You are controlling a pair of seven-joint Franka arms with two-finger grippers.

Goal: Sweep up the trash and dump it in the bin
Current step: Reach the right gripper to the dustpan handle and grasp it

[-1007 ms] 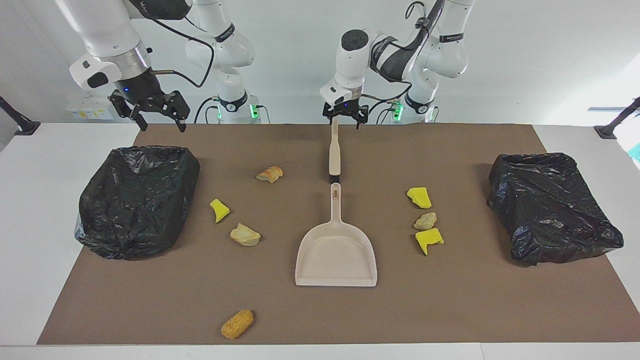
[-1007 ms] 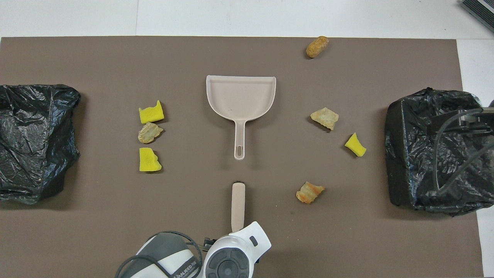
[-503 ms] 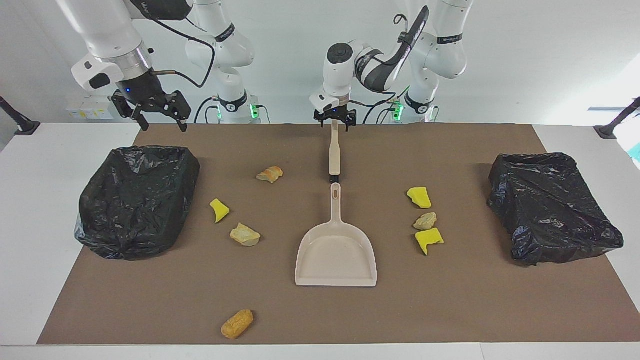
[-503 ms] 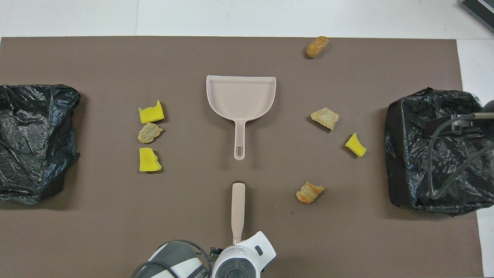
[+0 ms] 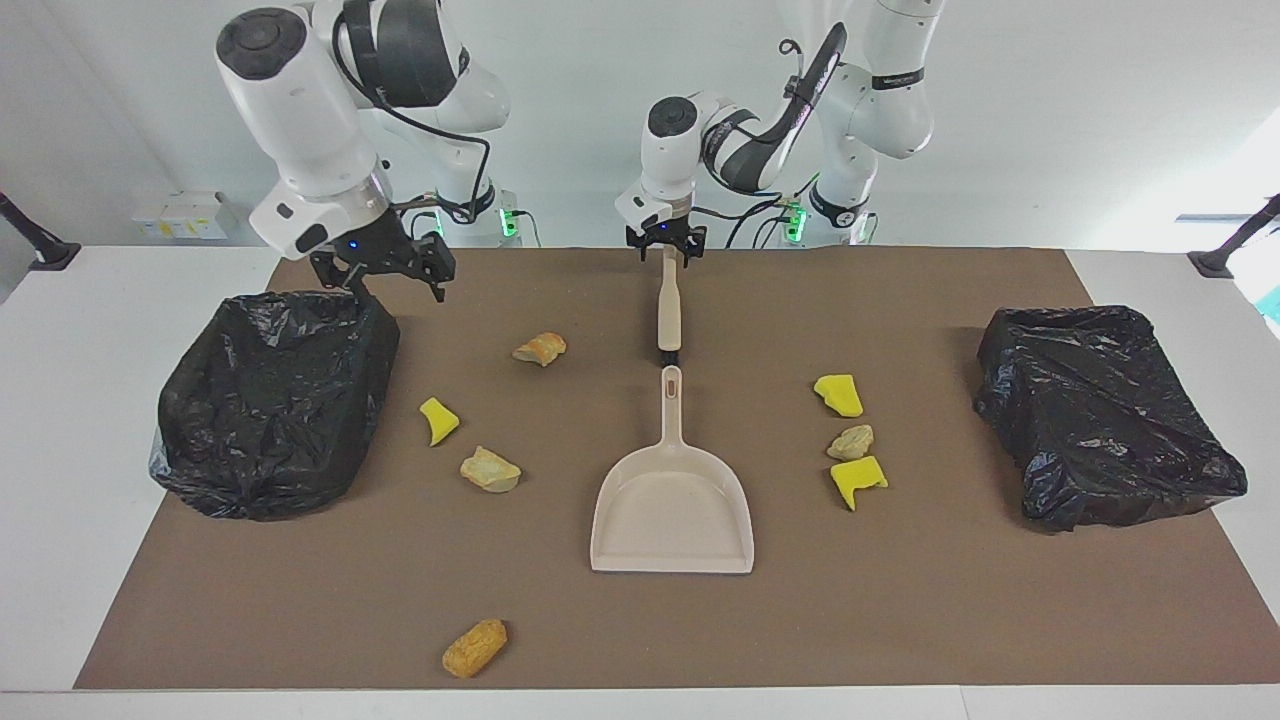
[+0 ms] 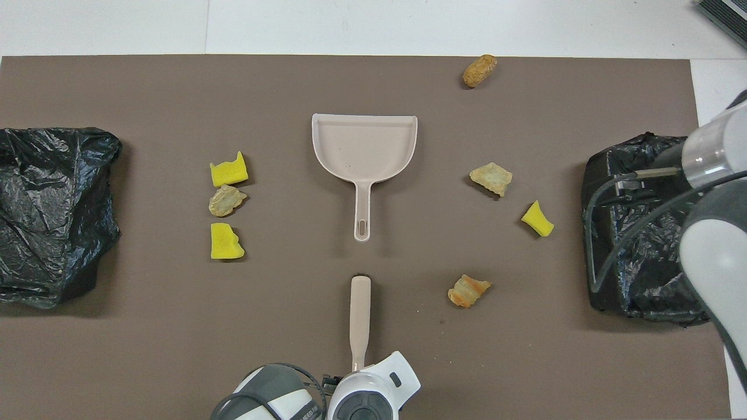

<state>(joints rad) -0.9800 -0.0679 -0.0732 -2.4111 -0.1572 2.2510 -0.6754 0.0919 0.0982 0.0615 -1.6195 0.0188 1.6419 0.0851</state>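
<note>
Since a second ago we see the right hand (image 5: 397,281) swung in over the black bin (image 5: 275,400), open, empty; the left hand (image 5: 667,250) has narrowed onto the brush handle (image 5: 668,305). Brown mat (image 5: 900,600) covers the white desk (image 5: 60,420), pale wall above. Trash (image 5: 490,469) lies scattered around the dustpan (image 5: 672,510).

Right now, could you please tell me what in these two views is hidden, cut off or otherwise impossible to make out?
- left gripper: overhead view, the arm's own wrist covers it; whether it has closed on the brush handle cannot be told.
- right gripper: overhead view, partly hidden under its cables, above the bin at the right arm's end.
- Bin at the left arm's end: overhead view, cut off by the frame edge.
- Both bins' insides: black liner hides them.
</note>
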